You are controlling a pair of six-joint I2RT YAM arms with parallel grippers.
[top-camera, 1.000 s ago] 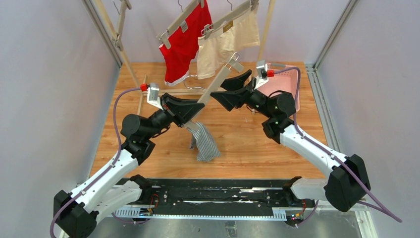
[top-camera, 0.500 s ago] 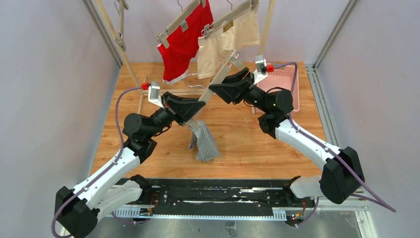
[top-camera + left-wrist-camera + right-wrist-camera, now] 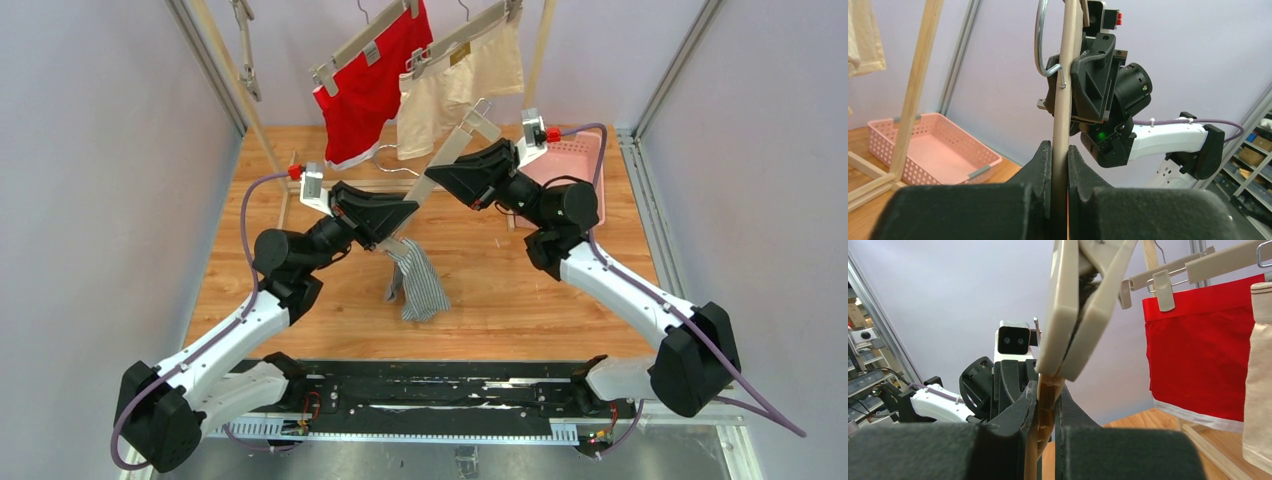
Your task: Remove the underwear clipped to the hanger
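Dangling nearest, grey briefs, seemingly clipped at one end to the tilted hanger; left gripper clenched on its low end; right gripper pinching its upper end; red briefs, cream briefs on the rack behind

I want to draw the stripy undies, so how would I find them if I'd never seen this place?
Look above the middle of the wooden table for the tilted hanger held up there. The stripy underwear dangles from its low end, under the left gripper. It alone is grey and striped; the red pair and cream pair hang higher, at the back.
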